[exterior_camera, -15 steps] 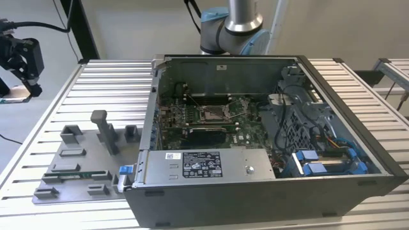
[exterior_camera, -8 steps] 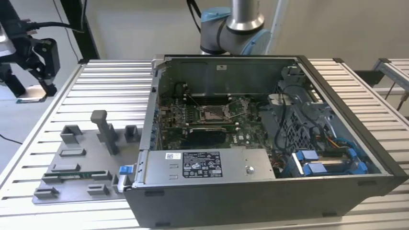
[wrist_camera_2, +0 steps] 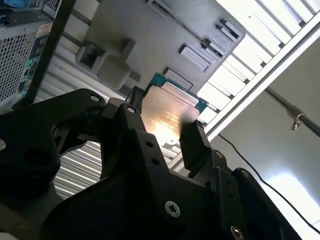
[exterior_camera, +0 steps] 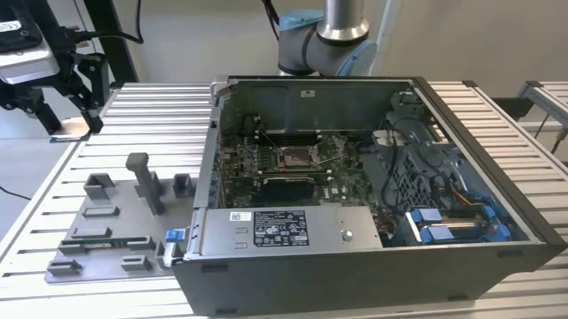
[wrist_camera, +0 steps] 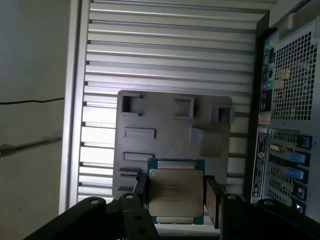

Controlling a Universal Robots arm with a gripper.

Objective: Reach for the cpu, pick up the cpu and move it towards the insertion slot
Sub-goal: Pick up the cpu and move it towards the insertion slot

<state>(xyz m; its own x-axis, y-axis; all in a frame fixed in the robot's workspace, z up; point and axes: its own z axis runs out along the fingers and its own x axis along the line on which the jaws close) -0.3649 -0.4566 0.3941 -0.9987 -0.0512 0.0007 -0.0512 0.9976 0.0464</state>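
In both wrist views the cpu (wrist_camera: 176, 192) (wrist_camera_2: 167, 112) is a flat square chip with a silver lid and a green rim, clamped by its edges between my black fingers. My gripper (wrist_camera: 176, 199) (wrist_camera_2: 165, 131) is shut on it, high above the grey fixture plate (wrist_camera: 165, 115). In the exterior view the gripper (exterior_camera: 69, 127) hangs at the far left over the table's edge, with the cpu's flat face seen at a slant. The insertion slot (exterior_camera: 293, 157), a shiny-framed socket with a dark centre, lies on the motherboard inside the open computer case, well to the exterior view's right of the gripper.
The open computer case (exterior_camera: 497, 259) takes up the middle and right of the slatted table (exterior_camera: 151, 126). The fixture plate (exterior_camera: 53, 266) with raised grey blocks and a tall post (exterior_camera: 142, 176) lies left of the case. Cables and blue clips crowd the case's right side.
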